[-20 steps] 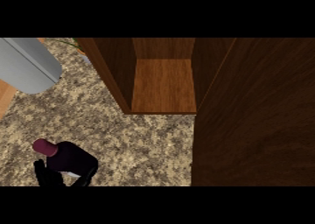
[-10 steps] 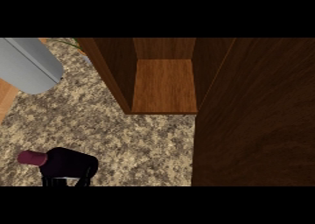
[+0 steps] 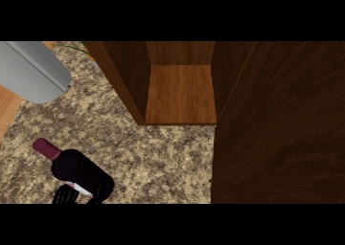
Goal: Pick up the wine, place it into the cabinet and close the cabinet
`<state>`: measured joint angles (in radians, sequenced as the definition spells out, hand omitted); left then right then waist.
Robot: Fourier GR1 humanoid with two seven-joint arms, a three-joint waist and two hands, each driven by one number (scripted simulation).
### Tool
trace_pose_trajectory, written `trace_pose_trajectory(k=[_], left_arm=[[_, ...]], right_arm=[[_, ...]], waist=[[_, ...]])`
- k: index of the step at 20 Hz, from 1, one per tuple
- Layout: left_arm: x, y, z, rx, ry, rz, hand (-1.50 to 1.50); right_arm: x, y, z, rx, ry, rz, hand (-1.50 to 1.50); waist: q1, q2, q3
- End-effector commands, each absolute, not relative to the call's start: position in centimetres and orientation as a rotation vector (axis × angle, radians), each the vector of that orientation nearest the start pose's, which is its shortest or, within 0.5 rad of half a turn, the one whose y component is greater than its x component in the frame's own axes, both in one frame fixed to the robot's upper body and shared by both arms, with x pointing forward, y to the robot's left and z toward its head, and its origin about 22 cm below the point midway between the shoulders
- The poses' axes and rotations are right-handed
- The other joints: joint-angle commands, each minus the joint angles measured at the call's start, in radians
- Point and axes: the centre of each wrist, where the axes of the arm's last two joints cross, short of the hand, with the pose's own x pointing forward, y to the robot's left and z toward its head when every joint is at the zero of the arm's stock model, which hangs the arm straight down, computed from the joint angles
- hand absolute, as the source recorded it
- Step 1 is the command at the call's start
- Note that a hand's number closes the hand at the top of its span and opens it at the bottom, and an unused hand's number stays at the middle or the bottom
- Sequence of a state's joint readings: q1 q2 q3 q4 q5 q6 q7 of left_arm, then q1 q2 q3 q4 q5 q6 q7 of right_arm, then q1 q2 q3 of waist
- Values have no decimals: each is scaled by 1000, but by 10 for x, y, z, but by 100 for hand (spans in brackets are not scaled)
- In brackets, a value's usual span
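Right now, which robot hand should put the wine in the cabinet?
Left. The left robot hand is curled round the wine bottle, near the open cabinet. The right robot hand is out of view.

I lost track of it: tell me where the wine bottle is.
In the head view, the wine bottle is at lower left over the granite counter, left of the open cabinet.

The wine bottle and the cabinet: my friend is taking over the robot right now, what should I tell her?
Left robot hand: at the view's lower edge, fingers curled round the wine bottle, which tilts with its neck up-left above the counter.
Right robot hand: not in view.
Cabinet: open, its shelf bare; the door stands open at the right.
Done: bottle grasped.
Left: put the bottle on the shelf, let go, close the door.
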<state>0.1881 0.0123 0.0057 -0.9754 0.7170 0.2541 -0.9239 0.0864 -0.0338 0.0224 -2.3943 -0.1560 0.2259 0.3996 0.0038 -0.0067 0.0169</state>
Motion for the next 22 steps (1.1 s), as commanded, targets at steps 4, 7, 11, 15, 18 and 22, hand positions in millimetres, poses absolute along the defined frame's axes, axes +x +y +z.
trace_pose_trajectory(k=[4, 7, 11, 15, 18, 22], left_arm=[[145, 256, -174, 417, -1530, 791, 150], [137, 266, -167, 138, -1561, 538, 150], [118, 279, -161, -137, -1592, 295, 150], [118, 277, -164, -242, -1648, 293, 150], [142, 275, -162, -302, -1695, 292, 150], [138, 266, -140, -381, -1741, 264, 150]], right_arm=[[156, -238, 172, 184, -1902, 242, -150], [165, -239, 162, 195, -1921, 255, -150], [169, -237, 155, 219, -1907, 224, -150], [171, -239, 161, 173, -1907, 248, -150], [176, -235, 155, 188, -1906, 248, -150], [156, -234, 166, 219, -1895, 208, -150]], waist=[[-8, 7, -18], [-18, 10, -18], [-14, 9, -17], [-4, 7, -17], [-5, 8, -18], [-1, 4, -17]])
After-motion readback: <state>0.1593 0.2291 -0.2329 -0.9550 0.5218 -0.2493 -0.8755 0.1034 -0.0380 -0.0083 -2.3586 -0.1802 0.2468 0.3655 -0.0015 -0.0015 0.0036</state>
